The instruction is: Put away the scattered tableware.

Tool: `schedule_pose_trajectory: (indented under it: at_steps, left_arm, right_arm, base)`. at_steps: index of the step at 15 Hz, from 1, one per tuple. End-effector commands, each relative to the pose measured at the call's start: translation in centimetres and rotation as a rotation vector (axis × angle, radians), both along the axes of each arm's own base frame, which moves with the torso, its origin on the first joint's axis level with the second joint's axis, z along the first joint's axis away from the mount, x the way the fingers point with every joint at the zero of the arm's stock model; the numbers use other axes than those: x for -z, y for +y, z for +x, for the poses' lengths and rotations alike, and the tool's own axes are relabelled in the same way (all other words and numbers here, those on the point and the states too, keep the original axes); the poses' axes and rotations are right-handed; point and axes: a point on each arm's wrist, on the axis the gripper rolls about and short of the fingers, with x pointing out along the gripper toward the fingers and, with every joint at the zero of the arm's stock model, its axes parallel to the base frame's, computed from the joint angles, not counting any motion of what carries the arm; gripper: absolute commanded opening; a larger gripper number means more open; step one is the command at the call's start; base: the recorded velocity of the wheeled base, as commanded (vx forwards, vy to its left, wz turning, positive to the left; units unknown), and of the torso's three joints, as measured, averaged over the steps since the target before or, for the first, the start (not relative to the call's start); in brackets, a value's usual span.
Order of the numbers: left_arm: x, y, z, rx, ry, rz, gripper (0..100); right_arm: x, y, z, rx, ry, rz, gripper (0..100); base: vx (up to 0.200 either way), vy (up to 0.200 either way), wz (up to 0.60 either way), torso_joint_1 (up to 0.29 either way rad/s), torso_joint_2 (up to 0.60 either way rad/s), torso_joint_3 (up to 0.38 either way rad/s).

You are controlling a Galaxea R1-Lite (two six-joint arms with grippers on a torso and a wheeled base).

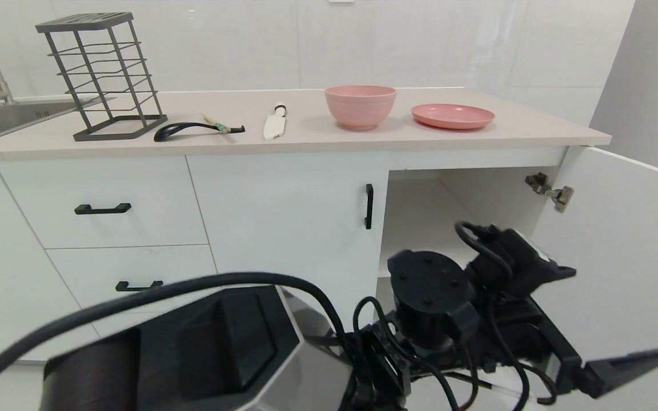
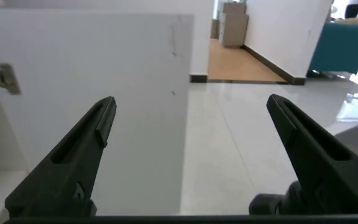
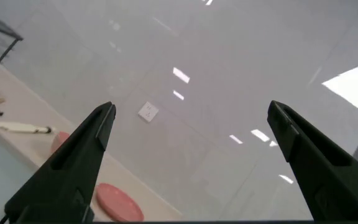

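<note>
1. The left gripper (image 2: 191, 106) is wide open and holds nothing. It is low down, in front of the open cupboard door (image 1: 620, 257), with the shiny floor (image 2: 260, 143) past it.
2. The right gripper (image 3: 191, 111) is wide open too, with nothing in it. It points up at the white wall (image 3: 229, 74) over the counter (image 1: 534, 134).
3. The cupboard (image 1: 420, 211) under the right end of the counter is open. Its door swings out to the right on a metal hinge (image 1: 552, 191).
4. The pink plate (image 1: 453, 115) lies flat on the counter, above the open cupboard.
5. The pink bowl (image 1: 360, 105) stands upright just to the left of the plate. They do not touch.
6. The white knife (image 1: 275, 121) lies flat further left, apart from the bowl.
7. The black spoon (image 1: 192, 128) lies next in the row. A thin wooden stick (image 1: 215, 122) touches its handle.
8. The black wire rack (image 1: 103, 74) stands upright by the spoon. The sink (image 1: 9, 114) is at the far left.
</note>
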Motion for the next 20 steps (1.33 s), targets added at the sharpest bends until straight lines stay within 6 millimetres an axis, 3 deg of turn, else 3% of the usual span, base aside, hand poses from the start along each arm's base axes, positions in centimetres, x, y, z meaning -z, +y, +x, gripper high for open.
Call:
schedule_pose_trajectory:
  at_steps: [1, 3, 5, 7, 10, 12, 14, 16, 17, 20]
  left_arm:
    - [-2.7, 2.8, 2.1, -0.083, -0.006, -0.039, 100]
    - [-2.3, 6.3, 4.1, -0.167, 0.007, -0.019, 100]
    - [-0.3, 9.1, 4.5, -0.25, 0.054, 0.017, 100]
    - [2.1, 10.5, 3.5, -0.264, 0.106, 0.066, 100]
    - [2.4, 11.0, 3.6, -0.288, 0.116, 0.074, 100]
    - [1.0, 11.8, 3.8, -0.353, 0.112, 0.012, 100]
    - [-1.8, 13.5, 3.0, -0.392, 0.139, -0.06, 100]
    - [-4.4, 16.7, 0.8, -0.468, 0.175, -0.118, 100]
    - [-5.5, 19.8, -1.1, -0.512, 0.208, -0.152, 100]
    - [-8.8, 30.1, -4.1, -0.718, 0.133, -0.266, 100]
  right_arm:
    - [2.0, 0.1, -0.1, -0.01, 0.055, -0.026, 100]
    - [5.8, -0.5, 1.3, -0.031, 0.163, -0.043, 100]
    - [9.8, -1.6, 3.4, -0.052, 0.286, -0.015, 100]
    - [10.8, -2.8, 5.5, -0.047, 0.29, -0.026, 100]
    - [11.3, -3.5, 6.9, -0.062, 0.276, -0.057, 100]
    - [11.5, -3.3, 6.8, -0.082, 0.286, -0.075, 100]
    - [11.0, -2.8, 5.9, -0.109, 0.251, -0.137, 100]
    - [11.2, -2.0, 5.6, -0.172, 0.22, -0.215, 100]
    - [11.7, -0.8, 4.7, -0.234, 0.207, -0.242, 100]
    - [12.7, 1.3, 2.5, -0.37, 0.157, -0.281, 100]
  base:
    - [0.0, 0.0, 0.0, 0.0, 0.0, 0.0]
    - [0.0, 0.0, 0.0, 0.0, 0.0, 0.0]
    - [0.0, 0.0, 0.0, 0.0, 0.0, 0.0]
    - [0.0, 0.0, 0.0, 0.0, 0.0, 0.0]
    - [0.0, 0.0, 0.0, 0.0, 0.0, 0.0]
    - [0.0, 0.0, 0.0, 0.0, 0.0, 0.0]
    - [0.0, 0.0, 0.0, 0.0, 0.0, 0.0]
    - [0.0, 0.0, 0.0, 0.0, 0.0, 0.0]
    - [0.0, 0.0, 0.0, 0.0, 0.0, 0.0]
    - [0.0, 0.0, 0.0, 0.0, 0.0, 0.0]
